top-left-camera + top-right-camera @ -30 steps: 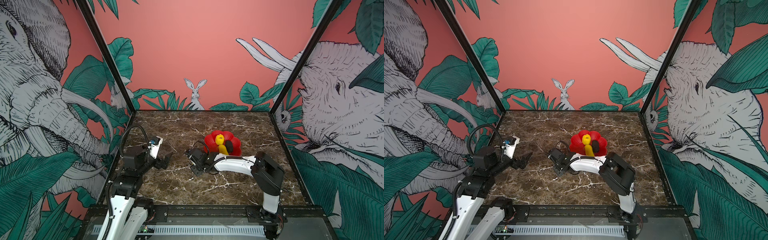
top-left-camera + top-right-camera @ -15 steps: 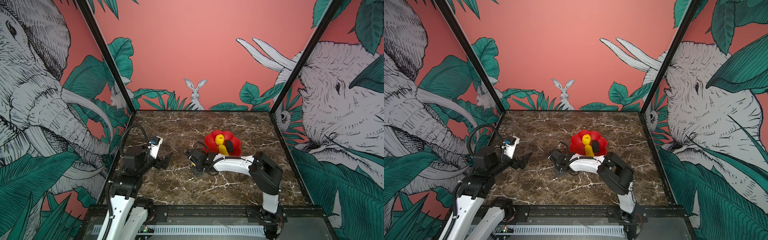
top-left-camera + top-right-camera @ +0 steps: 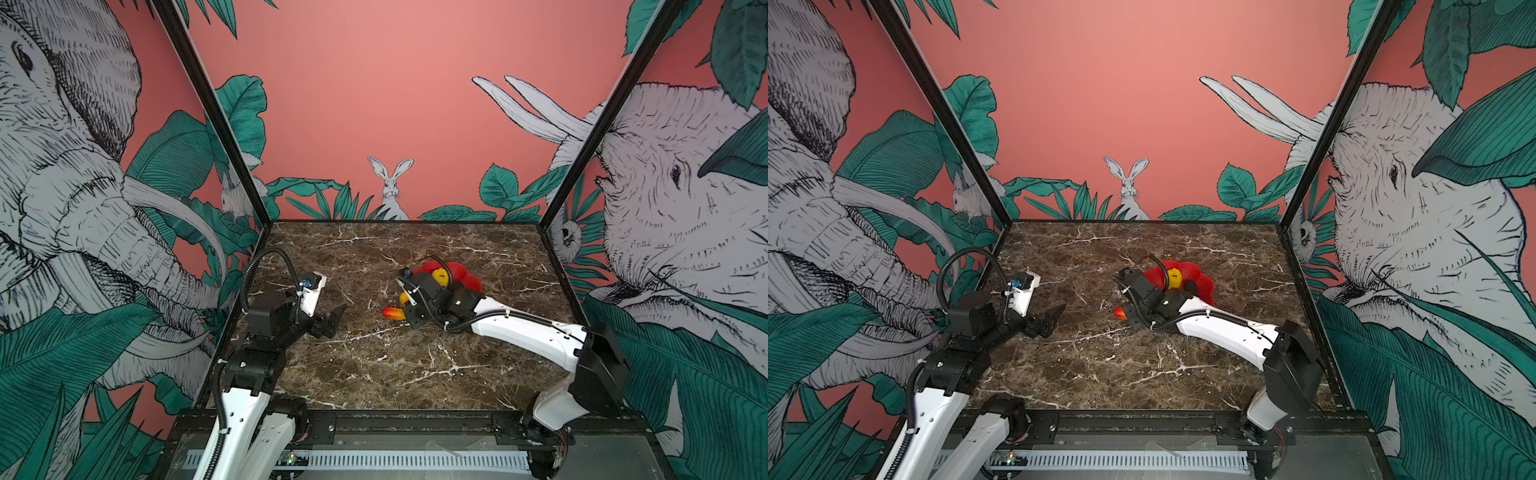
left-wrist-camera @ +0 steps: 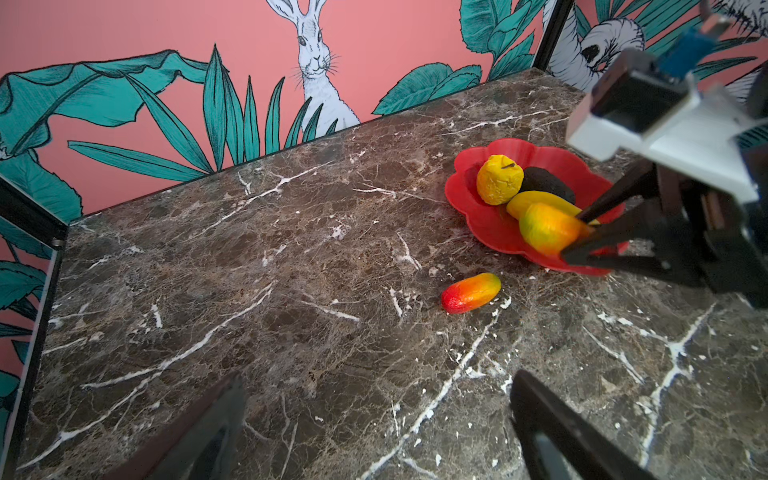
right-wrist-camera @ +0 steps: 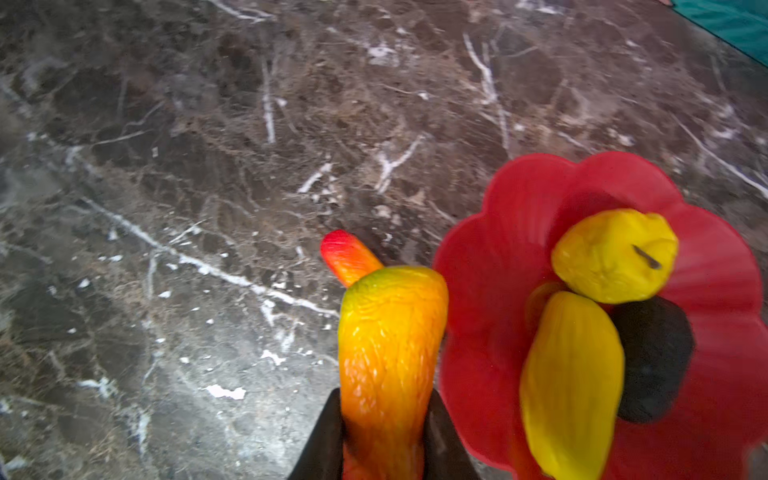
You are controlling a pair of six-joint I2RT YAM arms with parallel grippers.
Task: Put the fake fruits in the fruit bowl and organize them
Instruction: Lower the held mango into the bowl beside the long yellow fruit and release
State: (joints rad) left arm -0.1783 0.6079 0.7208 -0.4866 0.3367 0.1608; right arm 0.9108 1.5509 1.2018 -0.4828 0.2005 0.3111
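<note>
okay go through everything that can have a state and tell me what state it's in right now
right gripper: shut on a red-orange fruit, lifted
left gripper: open, empty
second red-orange fruit: lying on the table
fruit bowl: holds lumpy yellow fruit, long yellow fruit, dark oval

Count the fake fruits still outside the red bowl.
2: one red-orange fruit lies on the marble beside the bowl; its twin is clamped in the right gripper's fingers. None appear hidden.
</note>
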